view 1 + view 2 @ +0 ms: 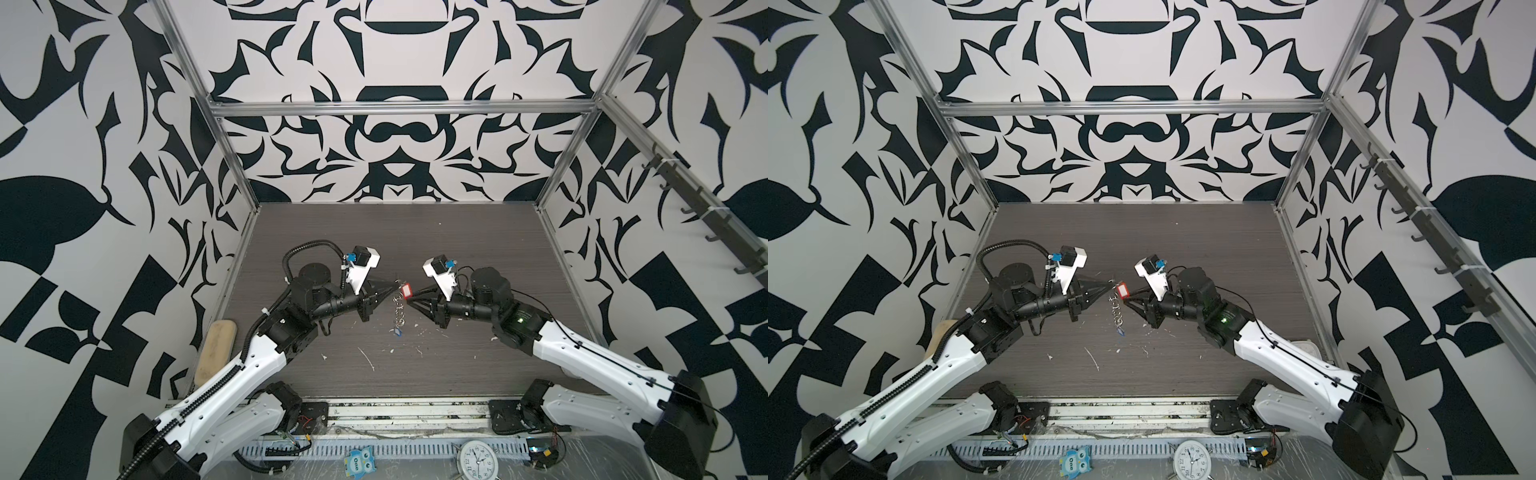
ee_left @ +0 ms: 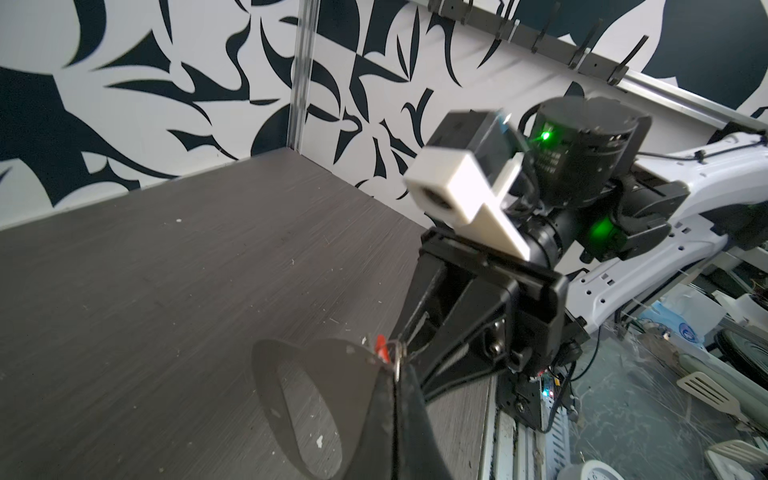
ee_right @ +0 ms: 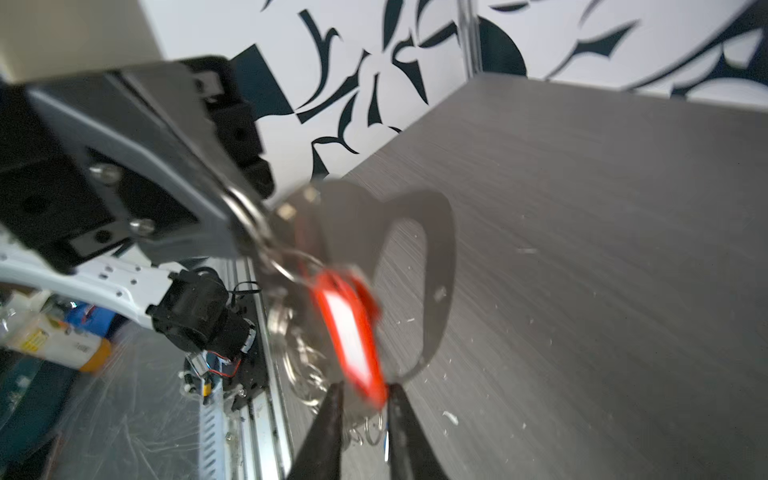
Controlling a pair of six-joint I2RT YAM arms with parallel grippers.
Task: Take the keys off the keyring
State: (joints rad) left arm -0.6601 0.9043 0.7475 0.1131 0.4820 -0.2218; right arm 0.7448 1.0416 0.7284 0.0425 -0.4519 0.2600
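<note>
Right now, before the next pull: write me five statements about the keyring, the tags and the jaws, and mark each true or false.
1. The left gripper holds the keyring up above the table. True.
2. The left gripper's jaws stand wide open. False: they are shut on the keyring.
3. The red tag lies flat on the table. False: it hangs in the air, its end between the jaws of the right gripper.
4. The blue tag is at the opposite end of the row of rings from the red tag. True.
5. The two grippers point away from each other. False: they face each other across the keyring.
</note>
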